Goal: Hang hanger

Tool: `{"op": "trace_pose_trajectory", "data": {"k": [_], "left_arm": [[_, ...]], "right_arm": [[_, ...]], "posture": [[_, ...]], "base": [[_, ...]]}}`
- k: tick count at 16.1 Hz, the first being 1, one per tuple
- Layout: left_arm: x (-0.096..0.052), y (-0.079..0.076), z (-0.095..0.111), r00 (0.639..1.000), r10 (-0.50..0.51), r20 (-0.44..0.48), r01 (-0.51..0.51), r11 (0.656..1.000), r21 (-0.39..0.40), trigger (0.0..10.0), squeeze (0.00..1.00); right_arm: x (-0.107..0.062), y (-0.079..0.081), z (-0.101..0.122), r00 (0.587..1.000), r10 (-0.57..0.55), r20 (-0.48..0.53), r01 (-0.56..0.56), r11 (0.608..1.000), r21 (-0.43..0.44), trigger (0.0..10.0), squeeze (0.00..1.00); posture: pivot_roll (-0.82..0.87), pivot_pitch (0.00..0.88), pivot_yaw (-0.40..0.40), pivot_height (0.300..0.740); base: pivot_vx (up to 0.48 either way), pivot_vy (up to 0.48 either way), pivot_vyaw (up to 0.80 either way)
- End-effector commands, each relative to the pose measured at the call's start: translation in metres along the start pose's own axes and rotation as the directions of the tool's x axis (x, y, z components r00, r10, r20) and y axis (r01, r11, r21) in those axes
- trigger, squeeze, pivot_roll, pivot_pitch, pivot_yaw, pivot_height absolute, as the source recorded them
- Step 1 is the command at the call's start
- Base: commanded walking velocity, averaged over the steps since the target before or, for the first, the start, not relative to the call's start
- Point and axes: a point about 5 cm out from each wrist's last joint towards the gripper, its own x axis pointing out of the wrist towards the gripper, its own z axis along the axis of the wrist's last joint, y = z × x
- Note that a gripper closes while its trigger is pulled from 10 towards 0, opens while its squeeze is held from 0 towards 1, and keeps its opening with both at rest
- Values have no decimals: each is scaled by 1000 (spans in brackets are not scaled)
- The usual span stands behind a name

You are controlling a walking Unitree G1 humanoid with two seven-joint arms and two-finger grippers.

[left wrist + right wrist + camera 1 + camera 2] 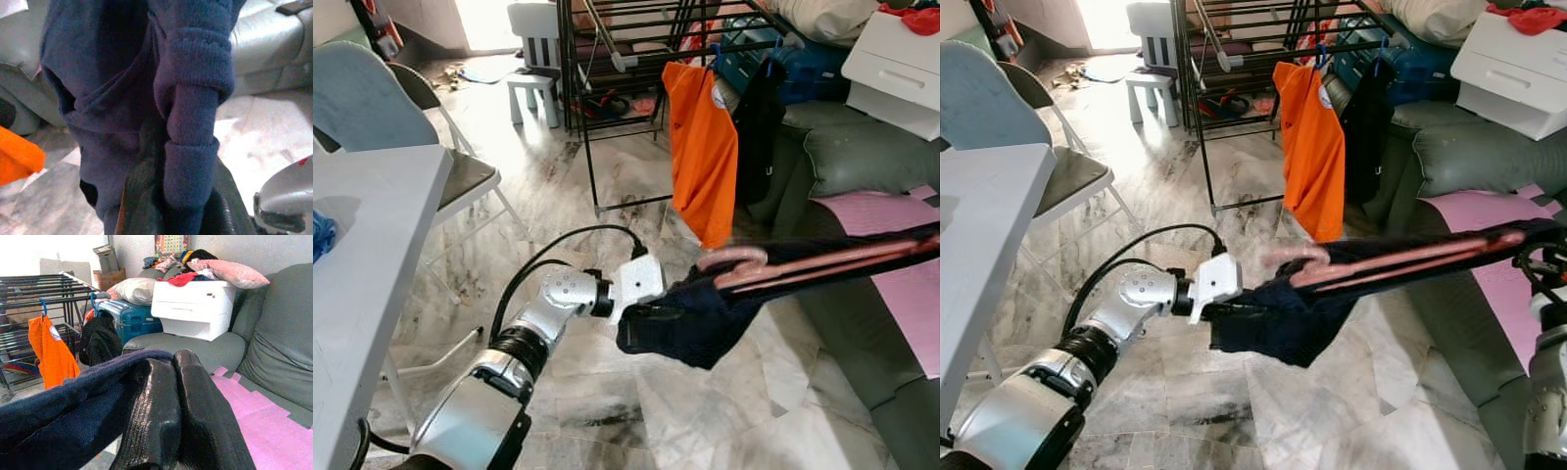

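Note:
A pink hanger (783, 266) lies nearly level in the air, its hook (729, 258) pointing left, with a navy knit sweater (690, 323) draped along it. My left gripper (161, 191) is shut on a bunched fold of the sweater at its hanging left end. My right gripper (173, 361) is shut at the right end, where the sweater lies over its fingers; the hanger end there is hidden by cloth. The black drying rack (607, 59) stands beyond, with an orange shirt (703, 147) and a black garment (759, 117) hanging from its near rail.
A white table (372, 245) and a grey chair (372, 108) are at the left. A grey sofa (871, 157) with a pink mat (901, 284), a white drawer box (901, 59) and a blue suitcase (803, 59) is at the right. Marble floor lies between.

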Motion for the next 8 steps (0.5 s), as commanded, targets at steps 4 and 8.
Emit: {"op": "trace_pose_trajectory", "data": {"k": [4, 8], "left_arm": [[-33, -3, -43, 963, 49, -264, -68, 996, -63, 0, 0], [-35, -2, -56, 913, 125, -389, -162, 985, -62, 0, 0]], "right_arm": [[2, -25, 32, 980, -155, 122, 157, 988, -9, 0, 0], [2, -7, 33, 990, -76, 117, 82, 996, -48, 0, 0]], "posture": [[-75, 0, 2, 740], [-77, 0, 7, 740]], "base": [[0, 0, 0], [0, 0, 0]]}}
